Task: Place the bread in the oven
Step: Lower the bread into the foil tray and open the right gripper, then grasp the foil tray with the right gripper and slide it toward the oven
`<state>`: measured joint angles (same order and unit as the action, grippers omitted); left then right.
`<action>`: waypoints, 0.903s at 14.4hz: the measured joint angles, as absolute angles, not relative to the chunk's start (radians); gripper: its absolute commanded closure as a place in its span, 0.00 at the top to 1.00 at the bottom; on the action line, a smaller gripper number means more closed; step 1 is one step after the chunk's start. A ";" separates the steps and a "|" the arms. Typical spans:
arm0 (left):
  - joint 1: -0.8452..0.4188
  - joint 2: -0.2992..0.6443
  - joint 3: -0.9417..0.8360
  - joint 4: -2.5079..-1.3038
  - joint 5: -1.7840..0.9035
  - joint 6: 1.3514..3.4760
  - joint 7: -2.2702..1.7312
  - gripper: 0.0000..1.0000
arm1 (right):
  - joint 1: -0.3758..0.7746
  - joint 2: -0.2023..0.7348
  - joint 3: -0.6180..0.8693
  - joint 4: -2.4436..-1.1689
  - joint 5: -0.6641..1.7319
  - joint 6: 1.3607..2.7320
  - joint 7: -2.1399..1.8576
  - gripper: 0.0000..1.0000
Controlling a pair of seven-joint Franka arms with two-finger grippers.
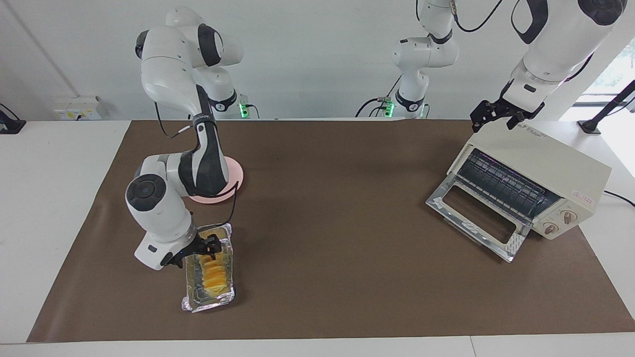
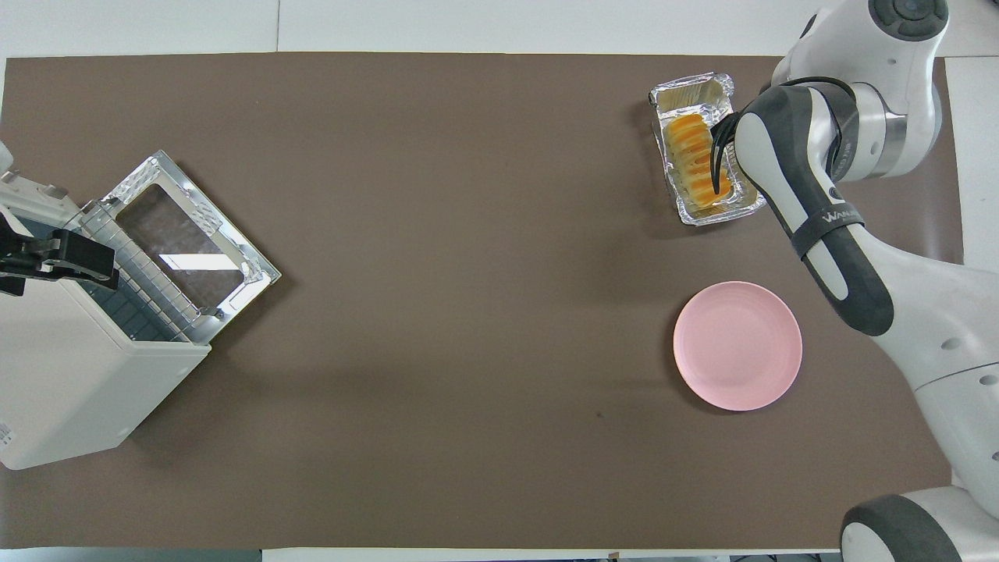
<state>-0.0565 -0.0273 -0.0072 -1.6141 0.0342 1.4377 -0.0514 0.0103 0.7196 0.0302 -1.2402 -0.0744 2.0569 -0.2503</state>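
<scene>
The bread (image 1: 214, 273) is a golden ridged loaf lying in a crinkled silver foil tray (image 1: 208, 305) toward the right arm's end of the table; it also shows in the overhead view (image 2: 688, 148). My right gripper (image 1: 209, 248) is open above the tray's side edge, close to the loaf. The cream-white oven (image 1: 555, 166) stands at the left arm's end with its glass door (image 1: 474, 218) dropped open and the wire rack showing. My left gripper (image 1: 493, 118) hangs open and empty over the oven's top corner.
A round pink plate (image 2: 737, 343) lies nearer to the robots than the foil tray (image 2: 722, 215), partly hidden by the right arm in the facing view. A brown mat (image 1: 337, 223) covers the table between the tray and the oven (image 2: 70, 375).
</scene>
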 measured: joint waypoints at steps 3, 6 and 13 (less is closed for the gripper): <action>-0.056 -0.027 -0.007 -1.614 0.034 1.438 -0.051 1.00 | 0.006 0.722 0.029 -1.330 -0.084 2.176 -0.273 0.00; -0.056 -0.027 -0.007 -1.614 0.034 1.438 -0.051 1.00 | 0.007 0.720 0.029 -1.351 -0.084 2.188 -0.276 0.00; -0.056 -0.027 -0.007 -1.614 0.034 1.438 -0.051 1.00 | 0.036 0.679 0.049 -1.237 -0.074 1.864 -0.215 0.00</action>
<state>-0.0565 -0.0273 -0.0072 -1.6141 0.0342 1.4377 -0.0514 0.0360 0.6790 0.0489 -1.2367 -0.0743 1.8641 -0.2151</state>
